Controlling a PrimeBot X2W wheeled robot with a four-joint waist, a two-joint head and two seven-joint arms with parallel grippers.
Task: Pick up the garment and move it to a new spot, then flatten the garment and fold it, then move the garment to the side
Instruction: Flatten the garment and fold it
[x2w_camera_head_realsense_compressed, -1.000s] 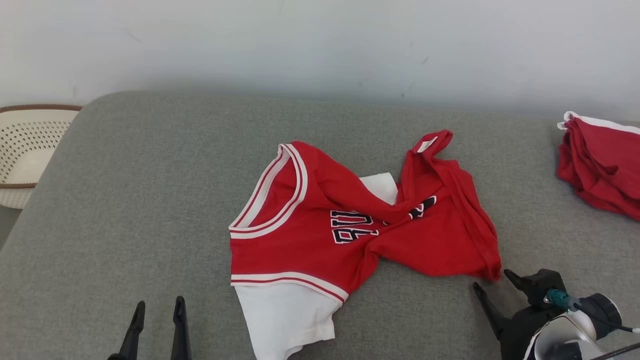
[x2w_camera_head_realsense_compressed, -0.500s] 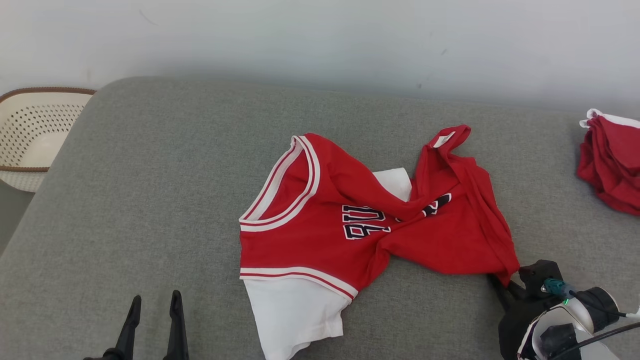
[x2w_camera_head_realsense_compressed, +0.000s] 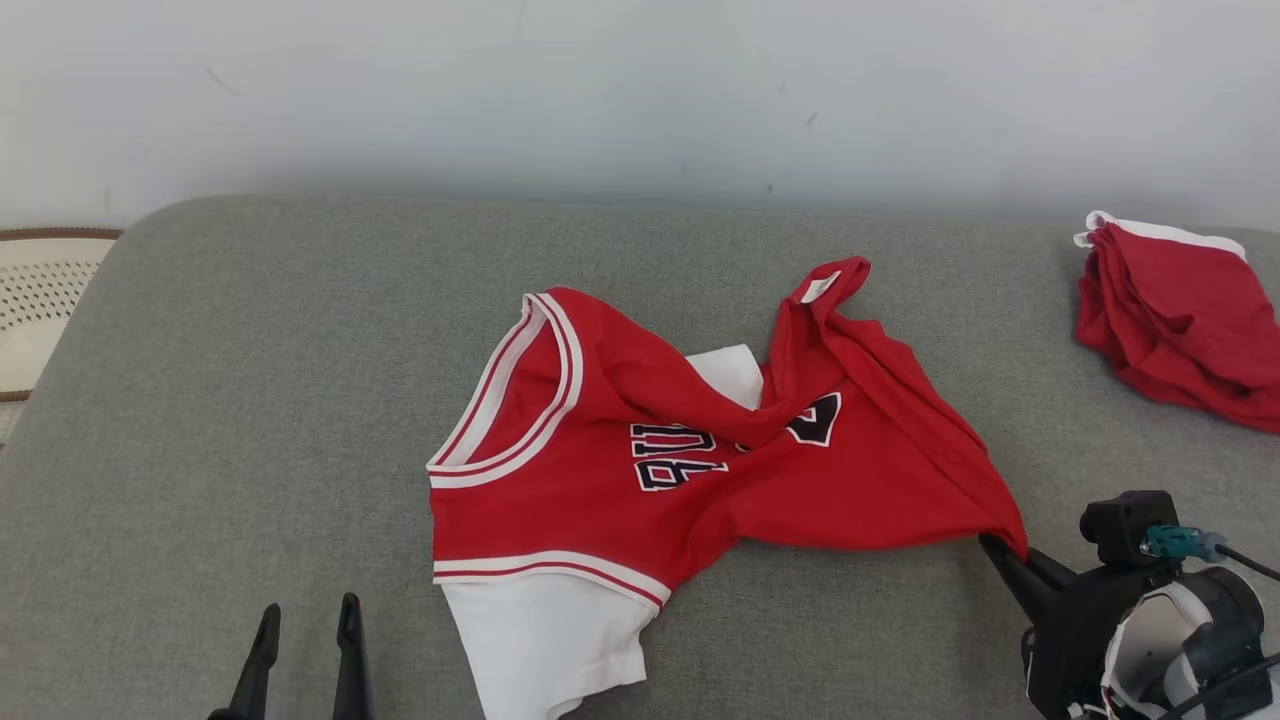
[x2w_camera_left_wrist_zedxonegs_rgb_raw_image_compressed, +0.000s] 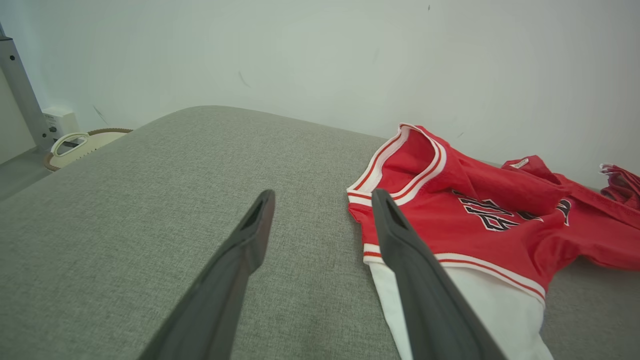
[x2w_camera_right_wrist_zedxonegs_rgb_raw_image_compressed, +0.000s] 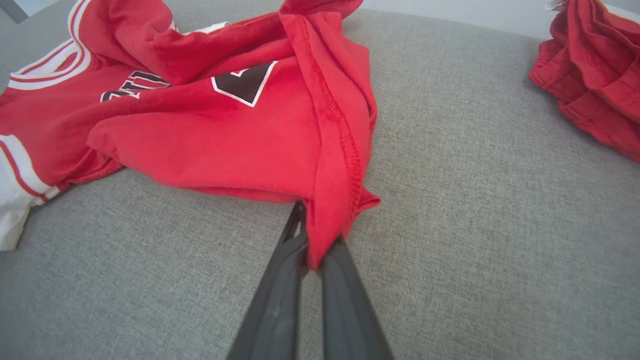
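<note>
The garment (x2w_camera_head_realsense_compressed: 640, 450) is a red jersey with white trim, white sleeves and dark lettering, lying crumpled in the middle of the grey cushion (x2w_camera_head_realsense_compressed: 250, 400). Its red hem corner (x2w_camera_right_wrist_zedxonegs_rgb_raw_image_compressed: 332, 215) is pinched between the fingers of my right gripper (x2w_camera_head_realsense_compressed: 1005, 555), which is shut on it at the garment's right end. In the right wrist view the cloth runs from that gripper (x2w_camera_right_wrist_zedxonegs_rgb_raw_image_compressed: 315, 240) up and to the left. My left gripper (x2w_camera_head_realsense_compressed: 305, 625) stands open near the cushion's front edge, left of the garment's white sleeve (x2w_camera_left_wrist_zedxonegs_rgb_raw_image_compressed: 490, 310), touching nothing. The left wrist view shows its fingers (x2w_camera_left_wrist_zedxonegs_rgb_raw_image_compressed: 250, 235) spread over bare cushion.
A second pile of red cloth (x2w_camera_head_realsense_compressed: 1175, 315) lies at the cushion's far right. A perforated cream basket (x2w_camera_head_realsense_compressed: 35, 300) stands off the cushion's left end. A pale wall runs behind the cushion.
My right gripper went from open beside the garment's right corner to shut on that corner, and the cloth there is now pulled taut to the right. The head camera shifted.
</note>
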